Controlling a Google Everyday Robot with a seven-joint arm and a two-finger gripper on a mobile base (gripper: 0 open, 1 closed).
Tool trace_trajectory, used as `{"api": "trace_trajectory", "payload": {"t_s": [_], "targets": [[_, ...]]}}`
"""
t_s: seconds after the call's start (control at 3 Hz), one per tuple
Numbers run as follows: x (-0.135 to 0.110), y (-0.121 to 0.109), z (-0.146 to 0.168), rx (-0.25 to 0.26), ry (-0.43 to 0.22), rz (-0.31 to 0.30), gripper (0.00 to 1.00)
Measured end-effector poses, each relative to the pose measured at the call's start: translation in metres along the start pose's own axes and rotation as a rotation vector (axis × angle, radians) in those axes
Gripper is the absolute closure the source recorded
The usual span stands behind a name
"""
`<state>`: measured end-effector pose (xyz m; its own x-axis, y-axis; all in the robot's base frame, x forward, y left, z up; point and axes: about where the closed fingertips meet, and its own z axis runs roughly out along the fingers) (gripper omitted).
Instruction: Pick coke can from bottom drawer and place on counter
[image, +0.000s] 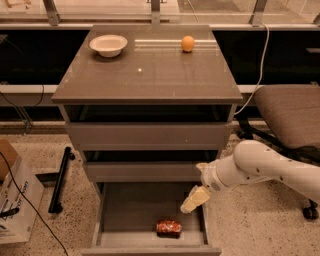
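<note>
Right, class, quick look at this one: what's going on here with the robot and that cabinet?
A white robot arm reaches in from the right, with its gripper hanging over the right side of the open bottom drawer. The coke can lies on its side near the drawer's front, below and left of the gripper, not yet picked up. The counter holds a white bowl and an orange ball.

Nothing can be read (the pale marks on the can (168, 228) are illegible). The gripper (194, 201) hangs just up and right of the can, over the drawer (132, 210).
</note>
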<state>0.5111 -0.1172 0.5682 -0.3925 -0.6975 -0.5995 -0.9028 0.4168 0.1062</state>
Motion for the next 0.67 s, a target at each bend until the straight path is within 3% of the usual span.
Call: {"api": "trace_trajectory", "payload": {"t_s": [0.33, 0.67], "targets": [[0.0419, 0.0014, 0.0429, -0.047, -0.053, 0.039, 0.0], [0.0441, 0.0035, 0.0474, -0.056, -0.053, 0.045, 0.0]]}}
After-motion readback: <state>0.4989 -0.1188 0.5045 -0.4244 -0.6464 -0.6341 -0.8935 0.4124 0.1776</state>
